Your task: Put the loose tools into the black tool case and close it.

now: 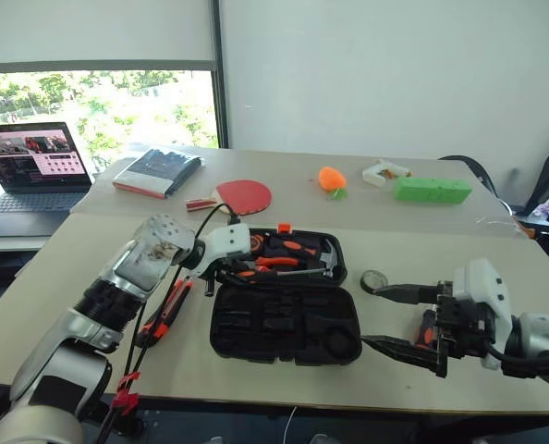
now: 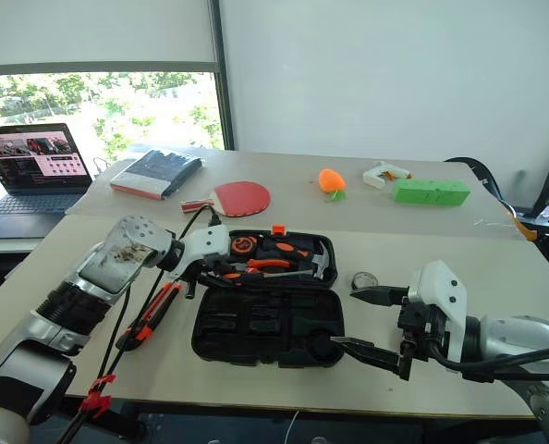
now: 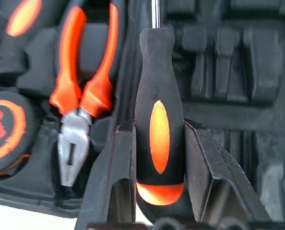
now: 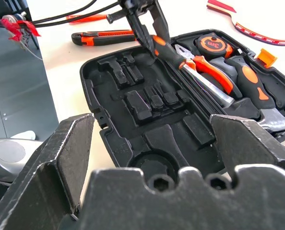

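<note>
My left end effector point(image 3: 159, 191) pinches an orange-and-black-handled screwdriver point(image 3: 159, 120) over the open black plastic tool case point(image 1: 284, 324), whose near recesses remain empty; the utility knife point(image 1: 166, 313) waits beside it.

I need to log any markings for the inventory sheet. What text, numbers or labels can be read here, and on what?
"3m": orange print on the round black tape measure seated in the black tool case, beside the pliers.
Tape measure's top face: a short print, too blurred to read.
Laptop screen: text too small to read.
Book cover: nothing legible.
</note>
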{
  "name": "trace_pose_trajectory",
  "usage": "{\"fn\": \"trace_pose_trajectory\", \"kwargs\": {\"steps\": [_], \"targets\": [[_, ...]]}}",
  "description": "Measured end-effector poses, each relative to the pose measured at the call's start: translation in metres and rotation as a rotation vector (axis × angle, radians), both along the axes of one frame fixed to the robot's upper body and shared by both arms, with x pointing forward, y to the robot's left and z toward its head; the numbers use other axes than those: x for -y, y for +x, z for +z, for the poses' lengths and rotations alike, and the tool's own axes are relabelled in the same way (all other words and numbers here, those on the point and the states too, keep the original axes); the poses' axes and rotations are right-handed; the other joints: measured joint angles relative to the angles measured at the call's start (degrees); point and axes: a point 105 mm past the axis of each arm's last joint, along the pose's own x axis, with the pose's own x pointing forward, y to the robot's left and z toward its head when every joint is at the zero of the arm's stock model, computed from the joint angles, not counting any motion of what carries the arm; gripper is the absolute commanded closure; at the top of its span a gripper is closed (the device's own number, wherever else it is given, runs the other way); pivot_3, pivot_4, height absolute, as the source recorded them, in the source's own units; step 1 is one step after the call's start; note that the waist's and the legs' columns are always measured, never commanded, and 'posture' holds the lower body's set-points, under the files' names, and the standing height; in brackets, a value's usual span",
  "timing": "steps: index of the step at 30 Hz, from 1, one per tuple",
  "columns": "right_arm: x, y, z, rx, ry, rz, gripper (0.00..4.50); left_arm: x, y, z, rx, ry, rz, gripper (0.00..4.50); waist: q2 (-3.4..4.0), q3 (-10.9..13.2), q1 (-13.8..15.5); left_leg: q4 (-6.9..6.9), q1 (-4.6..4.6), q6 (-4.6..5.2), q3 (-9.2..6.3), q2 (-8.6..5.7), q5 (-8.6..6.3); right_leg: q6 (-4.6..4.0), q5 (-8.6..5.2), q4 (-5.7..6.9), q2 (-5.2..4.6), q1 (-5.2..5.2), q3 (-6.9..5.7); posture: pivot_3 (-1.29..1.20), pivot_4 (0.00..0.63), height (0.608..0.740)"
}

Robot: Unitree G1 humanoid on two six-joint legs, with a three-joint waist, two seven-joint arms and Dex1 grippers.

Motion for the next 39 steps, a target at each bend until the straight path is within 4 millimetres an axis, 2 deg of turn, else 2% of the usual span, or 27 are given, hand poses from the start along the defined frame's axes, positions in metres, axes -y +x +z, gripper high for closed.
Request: {"fn": "trace_pose_trajectory", "kwargs": {"steps": [3,13,15,22,23,25,28,31,38,39], "targets": [[0.000,0.001,0.000,0.003,0.006,-0.015,0.00,-0.001,-0.006,-0.014,-0.037,0.027,-0.018,3.63,0.00,0.00,0.09,0.06,-0.07,0.00,-0.07,0.00,0.00,0.00,0.00,0.00,-0.01,0.00,-0.08,0.00,0.150,0.736],[-0.002,0.003,-0.001,0.003,0.022,-0.032,0.00,0.011,-0.001,-0.019,-0.001,0.024,-0.046,3.63,0.01,0.00,0.16,0.16,-0.11,0.01,-0.28,-0.03,0.00,0.00,0.00,-0.02,-0.03,0.12,-0.26,0.00,0.150,0.736],[-0.002,0.003,0.000,0.004,0.027,-0.034,0.00,0.011,0.000,-0.019,0.003,0.027,-0.044,2.62,0.01,0.00,0.13,0.16,-0.11,0.01,-0.30,-0.03,0.00,0.00,0.00,-0.02,-0.03,0.12,-0.26,0.00,0.150,0.736],[-0.003,0.003,0.000,0.006,0.027,-0.037,0.00,0.012,-0.002,-0.016,-0.016,0.020,-0.056,0.21,0.05,-0.02,0.19,0.21,-0.09,0.02,-0.45,-0.13,0.04,0.00,0.00,0.04,-0.03,0.20,-0.26,0.00,0.150,0.736],[-0.003,0.003,0.000,0.006,0.027,-0.037,0.00,0.011,-0.002,-0.013,-0.018,0.009,-0.055,0.02,0.05,-0.02,0.22,0.23,-0.09,0.02,-0.47,-0.15,0.04,0.01,-0.01,0.04,-0.03,0.23,-0.26,0.00,0.150,0.736],[-0.003,0.002,0.000,0.005,0.027,-0.034,0.00,0.009,-0.001,-0.005,-0.025,-0.017,-0.040,0.02,0.05,-0.02,0.24,0.27,-0.10,0.02,-0.52,-0.16,0.04,0.01,-0.01,0.04,-0.03,0.26,-0.27,0.00,0.150,0.736],[-0.004,0.003,0.001,0.010,0.027,-0.029,0.00,0.011,0.001,0.011,-0.027,-0.051,-0.037,0.75,0.05,-0.01,0.21,0.27,-0.14,0.02,-0.55,-0.18,0.04,0.03,-0.02,0.04,-0.03,0.24,-0.28,0.00,0.150,0.736],[-0.005,0.003,0.001,0.010,0.027,-0.028,0.00,0.017,0.003,0.028,0.002,-0.079,-0.060,1.89,0.06,-0.02,0.19,0.25,-0.15,0.03,-0.58,-0.21,0.04,0.07,-0.06,0.02,-0.03,0.24,-0.27,0.00,0.150,0.736],[-0.006,0.004,0.000,0.010,0.030,-0.031,0.00,0.031,0.001,0.017,-0.008,-0.067,-0.110,4.32,0.06,-0.02,0.14,0.25,-0.16,0.03,-0.59,-0.22,0.04,0.07,-0.06,0.03,-0.03,0.24,-0.28,0.00,0.150,0.736],[-0.006,0.004,0.000,0.010,0.030,-0.033,0.00,0.032,0.002,0.015,-0.007,-0.063,-0.112,4.46,0.06,-0.02,0.13,0.25,-0.16,0.03,-0.59,-0.22,0.04,0.07,-0.06,0.03,-0.03,0.24,-0.27,0.00,0.150,0.736]]}}
